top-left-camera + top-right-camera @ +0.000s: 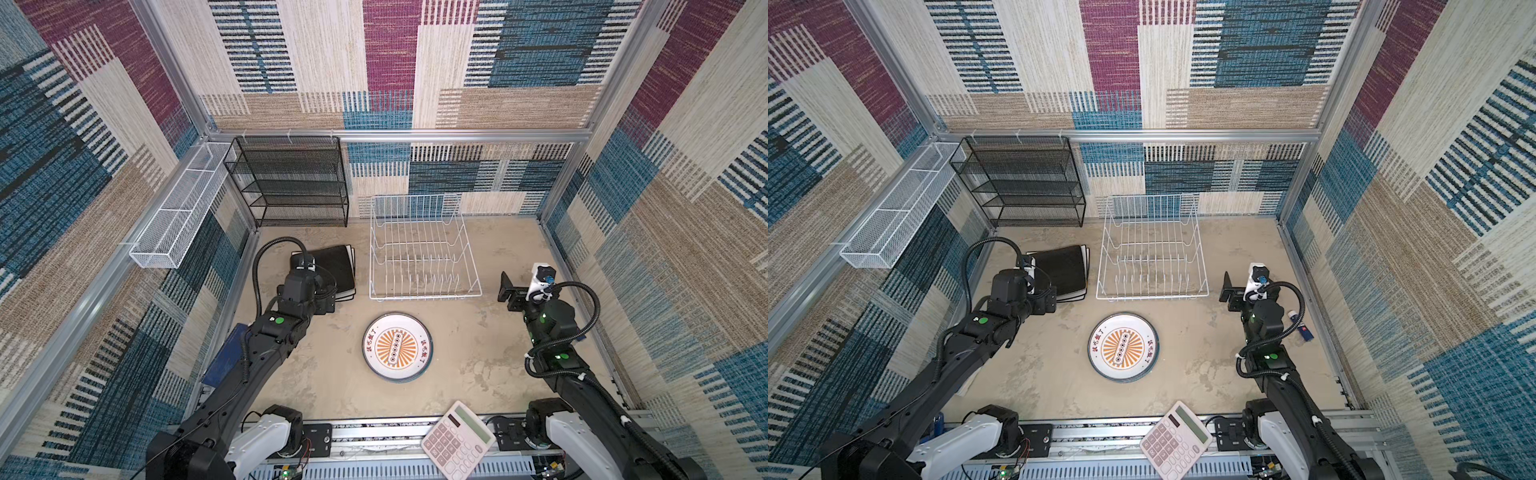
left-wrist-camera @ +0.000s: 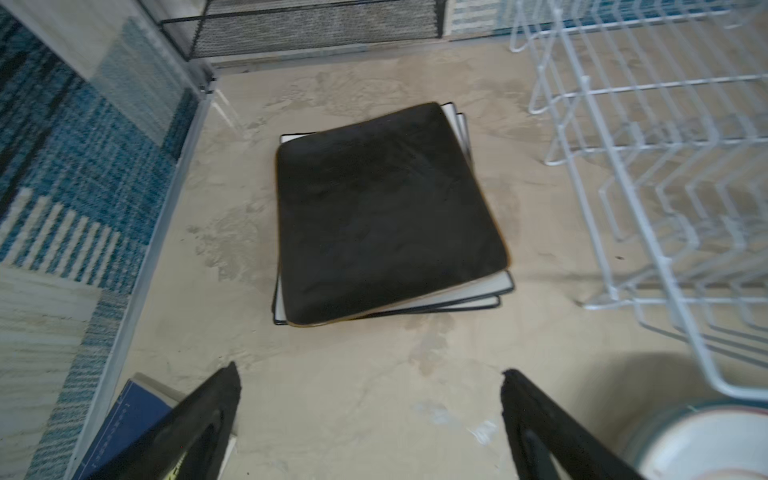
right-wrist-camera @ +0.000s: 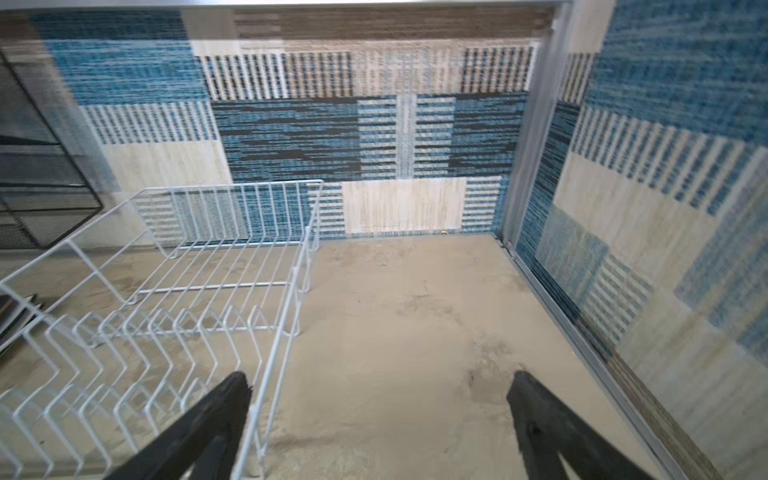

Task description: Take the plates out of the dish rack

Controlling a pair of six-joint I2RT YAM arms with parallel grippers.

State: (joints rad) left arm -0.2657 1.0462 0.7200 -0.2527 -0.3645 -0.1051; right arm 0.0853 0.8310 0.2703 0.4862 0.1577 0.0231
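Plate (image 2: 386, 216) — black, square, matte

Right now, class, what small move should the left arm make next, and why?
Probably lift the left gripper clear: its jaws stand open, the black plate lies on the white plates, and the dish rack looks empty, so nothing seems left to unload.

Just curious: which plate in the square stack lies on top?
The black square plate, the only dark-faced one; two white dark-edged plates lie beneath it.
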